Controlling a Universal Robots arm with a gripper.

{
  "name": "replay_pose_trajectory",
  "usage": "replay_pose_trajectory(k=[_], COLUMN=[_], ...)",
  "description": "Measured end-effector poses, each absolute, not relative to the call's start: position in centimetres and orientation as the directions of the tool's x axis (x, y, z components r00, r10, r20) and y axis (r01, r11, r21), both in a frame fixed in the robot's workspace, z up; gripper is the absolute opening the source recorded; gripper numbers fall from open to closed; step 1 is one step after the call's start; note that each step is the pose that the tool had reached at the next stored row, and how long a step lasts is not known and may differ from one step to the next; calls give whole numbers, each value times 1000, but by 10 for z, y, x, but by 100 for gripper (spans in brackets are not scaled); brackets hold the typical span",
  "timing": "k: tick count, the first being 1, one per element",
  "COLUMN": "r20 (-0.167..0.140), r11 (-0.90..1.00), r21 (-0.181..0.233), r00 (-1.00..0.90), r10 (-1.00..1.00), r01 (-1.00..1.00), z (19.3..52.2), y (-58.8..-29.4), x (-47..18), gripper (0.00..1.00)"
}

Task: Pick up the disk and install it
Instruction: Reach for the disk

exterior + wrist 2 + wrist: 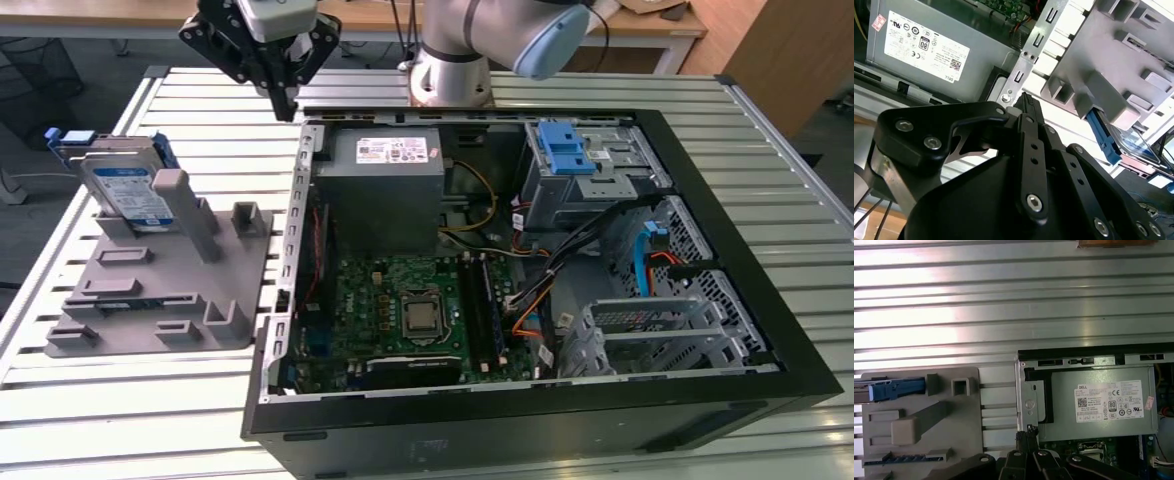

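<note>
I see the disk (130, 190) standing on edge in the grey holder (147, 300), silver with a white-and-blue label, blue-railed, at nine o'clock in the exterior view.

The disk (130, 188) is silver with a white-and-blue label and blue rails, the stand (160, 300) plain grey, the case (534, 430) and gripper (284, 108) black, the power supply (387, 200) grey with a white sticker, the circuit board (380, 300) seemingly green, the table (134, 430) silvery and ribbed.
</note>
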State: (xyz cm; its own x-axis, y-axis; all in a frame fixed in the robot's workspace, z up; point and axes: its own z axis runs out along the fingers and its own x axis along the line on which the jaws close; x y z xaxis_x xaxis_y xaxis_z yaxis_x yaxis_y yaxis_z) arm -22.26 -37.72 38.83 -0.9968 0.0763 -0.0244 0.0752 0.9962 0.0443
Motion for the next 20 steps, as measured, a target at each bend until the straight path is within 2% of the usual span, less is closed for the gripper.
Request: replay_pose_trajectory(k=[20], r20=[-24], r11=[996], r21=[44], r00=[-997], r10=[76], r01=[75], z=[388], y=[-377], x=[-230], gripper=[11])
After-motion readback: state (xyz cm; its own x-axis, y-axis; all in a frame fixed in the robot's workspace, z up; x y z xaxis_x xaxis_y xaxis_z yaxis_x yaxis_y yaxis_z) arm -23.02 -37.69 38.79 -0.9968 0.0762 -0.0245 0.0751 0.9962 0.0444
